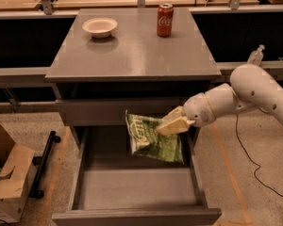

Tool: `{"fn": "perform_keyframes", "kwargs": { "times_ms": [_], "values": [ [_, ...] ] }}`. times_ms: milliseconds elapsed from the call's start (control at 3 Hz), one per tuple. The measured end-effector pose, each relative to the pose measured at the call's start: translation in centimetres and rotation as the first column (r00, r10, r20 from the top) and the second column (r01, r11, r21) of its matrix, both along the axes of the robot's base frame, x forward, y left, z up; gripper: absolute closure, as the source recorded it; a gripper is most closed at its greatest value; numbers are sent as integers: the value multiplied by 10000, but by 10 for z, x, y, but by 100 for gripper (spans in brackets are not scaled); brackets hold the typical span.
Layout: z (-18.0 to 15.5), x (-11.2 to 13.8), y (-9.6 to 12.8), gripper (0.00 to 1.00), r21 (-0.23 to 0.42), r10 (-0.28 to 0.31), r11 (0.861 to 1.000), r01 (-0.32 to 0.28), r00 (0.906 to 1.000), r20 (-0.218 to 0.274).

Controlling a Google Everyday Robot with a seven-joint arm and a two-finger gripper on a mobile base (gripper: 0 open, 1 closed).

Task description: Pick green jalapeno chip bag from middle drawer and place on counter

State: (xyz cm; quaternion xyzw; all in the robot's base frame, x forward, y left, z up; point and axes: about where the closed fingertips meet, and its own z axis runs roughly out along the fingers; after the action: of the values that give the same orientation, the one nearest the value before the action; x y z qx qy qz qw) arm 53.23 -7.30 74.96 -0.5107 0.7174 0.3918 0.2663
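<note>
Robot tool (172,125) pinches the green chip bag (151,142) above the open middle drawer (132,192).
Advice: raise it past the tabletop (132,55) edge, then set it down nearer than the bowl (99,27) and can (165,19).

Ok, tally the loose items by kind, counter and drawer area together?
White bowl on the counter: 1
Coca-Cola can on the counter: 1
Green jalapeno chip bag, held by the gripper over the open middle drawer: 1
Total: 3
</note>
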Motion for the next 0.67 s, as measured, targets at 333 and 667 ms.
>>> {"fn": "perform_keyframes", "kwargs": {
  "times_ms": [333,667],
  "values": [
    [65,21,-15,100,-670,-335,9970,387,9965,767],
    [95,36,-23,100,-689,-567,9954,658,9904,1259]
  ]
}}
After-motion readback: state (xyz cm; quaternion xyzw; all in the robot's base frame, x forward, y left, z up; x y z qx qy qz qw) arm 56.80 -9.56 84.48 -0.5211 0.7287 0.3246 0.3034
